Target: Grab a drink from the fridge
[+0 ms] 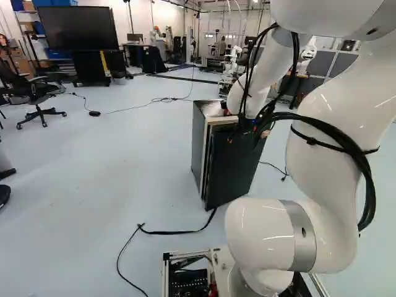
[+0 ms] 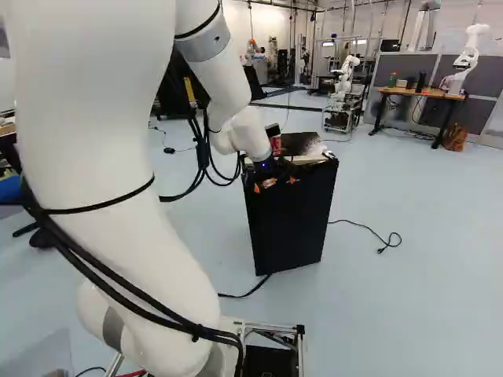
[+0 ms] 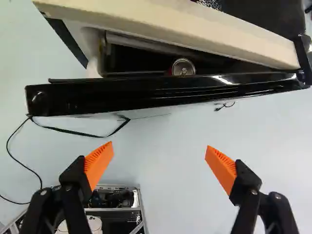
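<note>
While the jaws stand spread wide, the can [image 3: 184, 67] shows ahead of them, behind the fridge door [image 3: 161, 96].

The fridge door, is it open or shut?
Slightly open: a gap parts the door from the fridge body, and a can shows in it.

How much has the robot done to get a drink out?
Partly done: the fridge door is already ajar, and a can shows inside. The open hand is outside, holding nothing. Probably left: opening the door wider, reaching in, gripping the can, taking it out.
</note>
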Motion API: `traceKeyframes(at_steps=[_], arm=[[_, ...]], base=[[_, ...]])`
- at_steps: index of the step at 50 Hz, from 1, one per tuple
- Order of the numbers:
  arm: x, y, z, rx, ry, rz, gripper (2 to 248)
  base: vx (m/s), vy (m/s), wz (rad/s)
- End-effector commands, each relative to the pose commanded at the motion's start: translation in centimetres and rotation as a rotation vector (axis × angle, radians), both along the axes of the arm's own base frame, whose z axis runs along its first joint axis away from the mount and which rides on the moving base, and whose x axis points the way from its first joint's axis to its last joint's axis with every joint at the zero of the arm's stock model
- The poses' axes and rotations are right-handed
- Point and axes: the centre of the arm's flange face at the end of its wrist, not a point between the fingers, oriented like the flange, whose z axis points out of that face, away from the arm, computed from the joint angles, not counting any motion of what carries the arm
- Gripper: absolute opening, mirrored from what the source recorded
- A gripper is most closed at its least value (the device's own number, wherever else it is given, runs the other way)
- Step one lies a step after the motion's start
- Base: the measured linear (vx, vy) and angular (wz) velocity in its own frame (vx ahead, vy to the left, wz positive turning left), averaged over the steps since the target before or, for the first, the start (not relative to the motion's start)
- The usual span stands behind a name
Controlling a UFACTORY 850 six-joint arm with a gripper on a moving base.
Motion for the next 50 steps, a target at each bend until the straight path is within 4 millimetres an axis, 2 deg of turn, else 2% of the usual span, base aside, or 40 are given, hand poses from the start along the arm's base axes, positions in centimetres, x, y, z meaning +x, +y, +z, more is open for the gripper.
traceKeyframes(at_steps=[50], arm=[[3.6, -0.1, -5.3, 0.054, -0.074, 0.045, 247]], base=[[0.0, 0.0, 0.0]])
